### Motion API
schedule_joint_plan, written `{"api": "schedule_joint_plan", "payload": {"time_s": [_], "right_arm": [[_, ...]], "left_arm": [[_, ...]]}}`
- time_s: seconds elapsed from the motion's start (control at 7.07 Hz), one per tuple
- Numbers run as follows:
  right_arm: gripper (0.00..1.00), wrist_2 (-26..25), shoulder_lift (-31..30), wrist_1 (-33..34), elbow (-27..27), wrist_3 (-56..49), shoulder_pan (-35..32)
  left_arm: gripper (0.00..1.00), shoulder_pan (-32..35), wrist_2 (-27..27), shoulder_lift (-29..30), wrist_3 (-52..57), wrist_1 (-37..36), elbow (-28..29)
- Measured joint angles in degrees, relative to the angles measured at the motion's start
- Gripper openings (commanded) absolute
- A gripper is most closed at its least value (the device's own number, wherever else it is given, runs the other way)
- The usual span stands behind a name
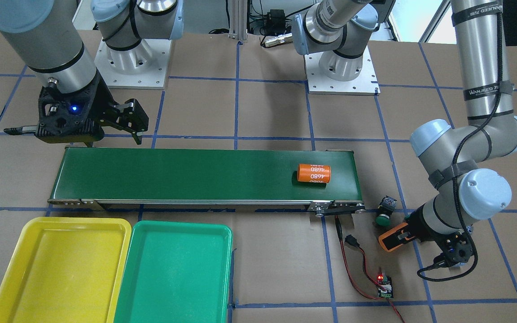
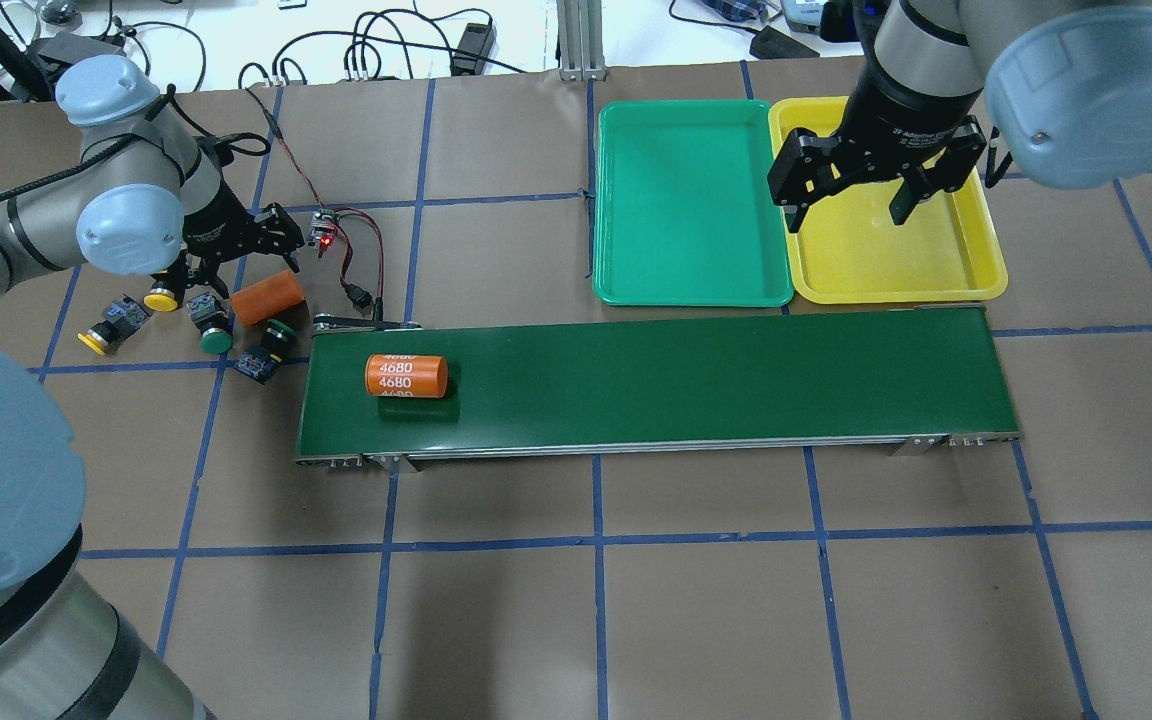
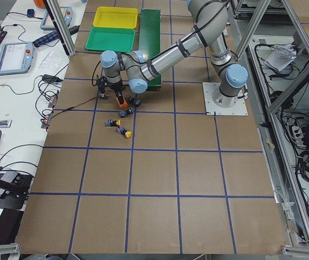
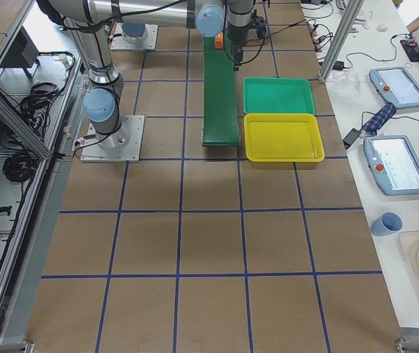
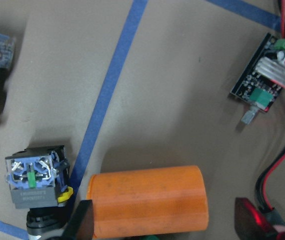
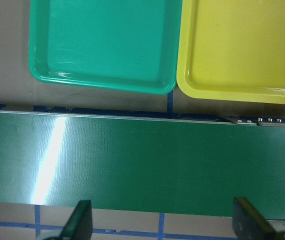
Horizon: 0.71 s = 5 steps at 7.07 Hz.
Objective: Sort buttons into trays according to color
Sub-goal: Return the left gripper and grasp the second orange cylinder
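Four buttons lie on the table off the belt's end: two yellow-capped (image 2: 164,295) (image 2: 101,335) and two green-capped (image 2: 214,335) (image 2: 276,335). My left gripper (image 2: 251,275) is open and low among them, its fingers either side of a loose orange cylinder (image 5: 147,202). One button body (image 5: 32,177) lies just beside its finger. My right gripper (image 2: 851,195) is open and empty above the belt, beside the yellow tray (image 2: 886,260). The green tray (image 2: 686,200) lies next to it. Both trays hold nothing.
A long dark-green conveyor belt (image 2: 686,380) runs between the buttons and the trays, with a second orange cylinder (image 2: 406,375) lying on it near the left arm's end. A small controller board (image 2: 324,232) with red and black wires sits by the left gripper.
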State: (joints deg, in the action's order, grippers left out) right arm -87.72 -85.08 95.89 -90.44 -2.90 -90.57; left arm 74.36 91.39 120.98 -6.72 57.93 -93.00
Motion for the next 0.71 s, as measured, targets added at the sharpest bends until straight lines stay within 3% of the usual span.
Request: {"api": "schedule_joint_plan", "payload": {"time_s": [0.57, 0.71], "right_arm": [[1.00, 0.0, 0.0, 0.0, 0.0, 0.0, 0.0], [1.00, 0.0, 0.0, 0.0, 0.0, 0.0, 0.0]], "left_arm": [[1.00, 0.0, 1.1, 1.1, 0.1, 0.2, 0.0], [0.55, 0.0, 0.9, 1.5, 0.1, 0.2, 0.0]]}}
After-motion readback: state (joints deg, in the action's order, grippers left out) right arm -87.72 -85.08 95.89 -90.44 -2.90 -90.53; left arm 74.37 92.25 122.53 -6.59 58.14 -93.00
